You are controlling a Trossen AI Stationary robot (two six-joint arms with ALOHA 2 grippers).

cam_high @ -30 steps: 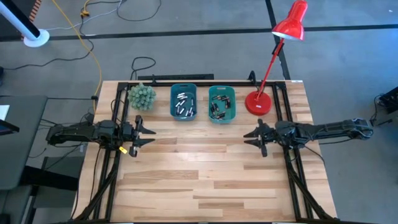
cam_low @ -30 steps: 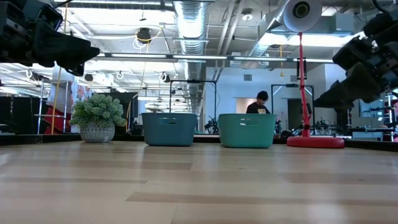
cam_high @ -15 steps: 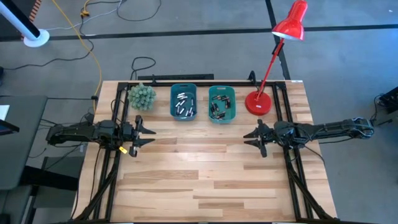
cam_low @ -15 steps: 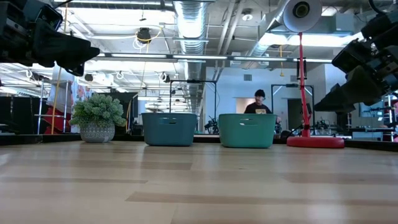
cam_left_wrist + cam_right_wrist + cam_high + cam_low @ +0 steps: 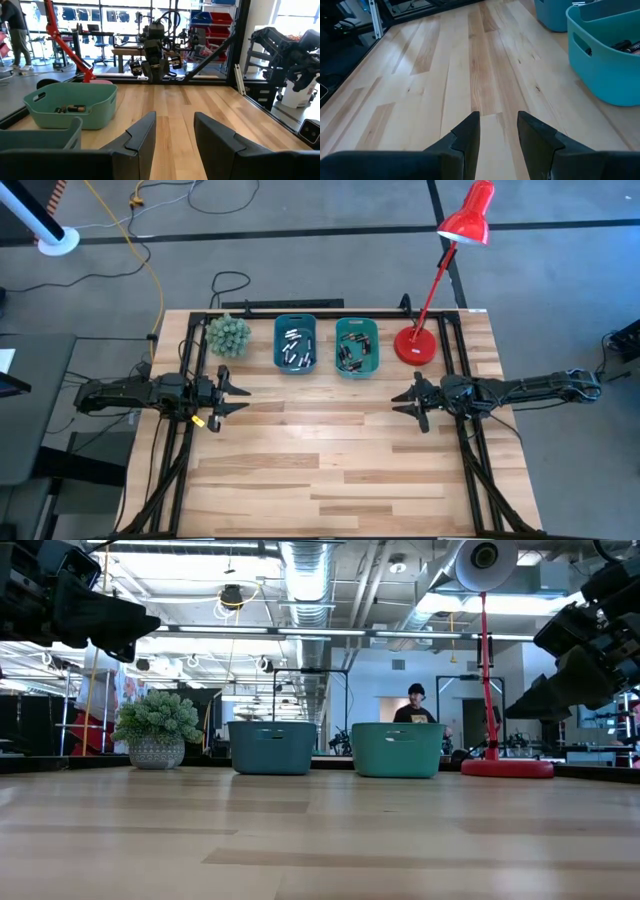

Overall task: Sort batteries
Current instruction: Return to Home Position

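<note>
Sorting looks done: tiny silver and dark cylindrical batteries (image 5: 294, 348) lie in the blue plastic bin (image 5: 296, 318) and green plastic bin (image 5: 357, 321), upper centre. The left gripper (image 5: 232, 393) and right gripper (image 5: 403, 400) hang partly open, empty.

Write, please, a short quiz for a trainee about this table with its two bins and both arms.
1. True or false: the left gripper holds a battery.
2. Seen from above, what stands just left of the blue bin? A) potted plant B) kettle C) toolbox
3. How many bins contain batteries?
Key: 1 false, it is open and empty; 2 A; 3 two, the blue bin and the green bin.
</note>
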